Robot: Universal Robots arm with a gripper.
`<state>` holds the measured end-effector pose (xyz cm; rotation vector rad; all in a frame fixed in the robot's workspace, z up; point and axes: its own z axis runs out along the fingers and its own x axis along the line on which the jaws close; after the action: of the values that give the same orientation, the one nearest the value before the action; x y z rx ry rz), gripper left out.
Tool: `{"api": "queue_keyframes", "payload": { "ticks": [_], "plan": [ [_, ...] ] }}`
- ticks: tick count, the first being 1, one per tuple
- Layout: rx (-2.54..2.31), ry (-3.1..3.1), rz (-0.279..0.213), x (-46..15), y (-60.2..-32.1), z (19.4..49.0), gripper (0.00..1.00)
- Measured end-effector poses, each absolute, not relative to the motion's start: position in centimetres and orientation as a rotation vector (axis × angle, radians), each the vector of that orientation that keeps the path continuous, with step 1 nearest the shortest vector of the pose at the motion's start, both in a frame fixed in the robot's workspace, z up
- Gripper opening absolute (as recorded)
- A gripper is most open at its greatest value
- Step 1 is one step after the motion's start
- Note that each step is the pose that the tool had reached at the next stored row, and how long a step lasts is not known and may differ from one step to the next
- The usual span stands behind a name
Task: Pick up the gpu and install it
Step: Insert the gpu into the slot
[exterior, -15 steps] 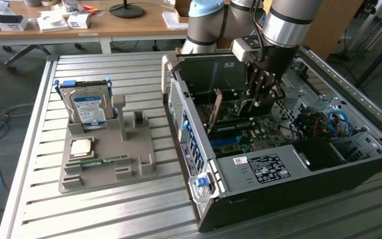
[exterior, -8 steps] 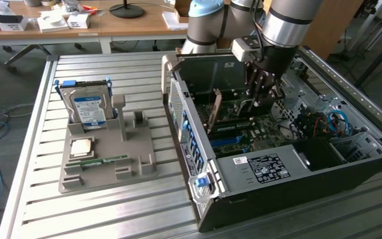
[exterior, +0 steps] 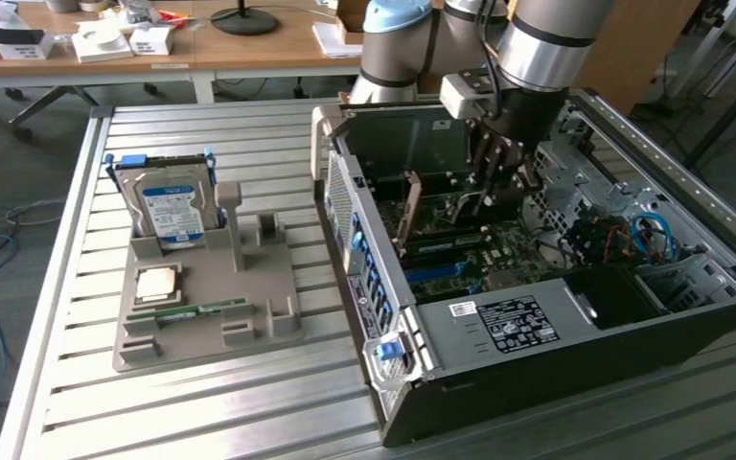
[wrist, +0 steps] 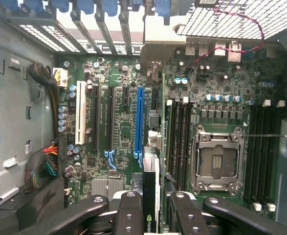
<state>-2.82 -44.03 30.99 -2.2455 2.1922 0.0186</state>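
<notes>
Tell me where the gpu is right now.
In the wrist view the gpu stands edge-on, held in the gripper, inside the open computer case, above the motherboard and next to the long blue slot.

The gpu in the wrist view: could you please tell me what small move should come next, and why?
Probably a slow, straight push down. The gripper holds the gpu edge-on over the motherboard, beside the blue slot and parallel to it; whether it is seated I cannot tell.
</notes>
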Motion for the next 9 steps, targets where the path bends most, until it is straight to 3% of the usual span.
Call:
{"api": "queue_keyframes", "payload": {
  "ticks": [9],
  "plan": [
    [-2.246,2.192,0.019,-2.83,-44.26,30.54,0.26]
  ]
}}
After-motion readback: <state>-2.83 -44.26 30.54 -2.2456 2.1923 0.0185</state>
